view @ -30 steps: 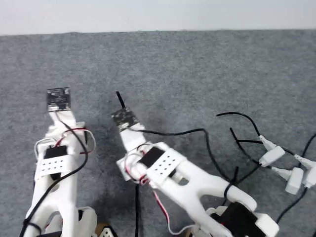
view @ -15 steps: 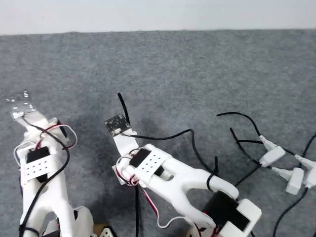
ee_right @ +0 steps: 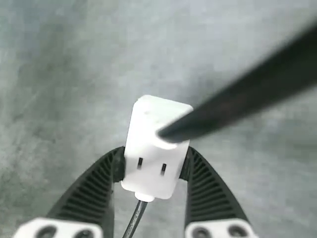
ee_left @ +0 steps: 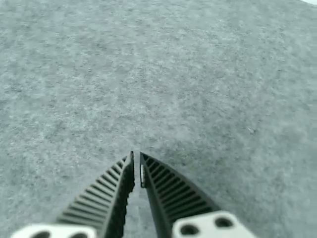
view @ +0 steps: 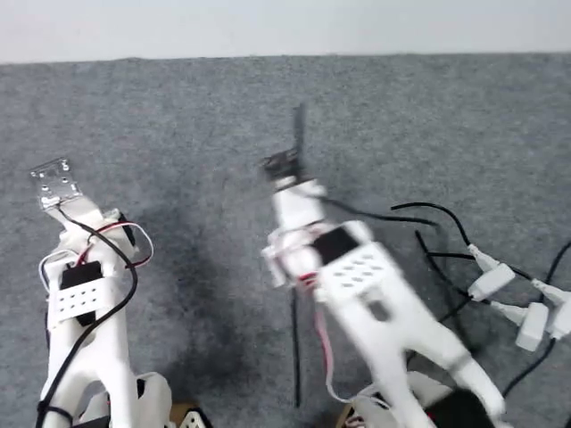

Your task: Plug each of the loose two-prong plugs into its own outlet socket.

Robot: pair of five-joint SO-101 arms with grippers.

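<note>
The right gripper (ee_right: 154, 149) clamps a white socket (ee_right: 158, 124) between its fingers, its two slots showing and a black cable (ee_right: 247, 94) crossing it, over the table's (view: 178, 107) middle. The left gripper (ee_left: 136, 161) is closed on nothing near the left edge. White plugs (view: 491, 282) lie at the right edge.

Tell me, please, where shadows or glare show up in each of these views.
High view: soft, even light, with glare on the left gripper's board; a diffuse shadow darkens the mat low in the middle. Left wrist view: a faint shadow lies just ahead of the left gripper, jaws shut. Right wrist view: the white socket in the right gripper is evenly lit, without hot spots.
</note>
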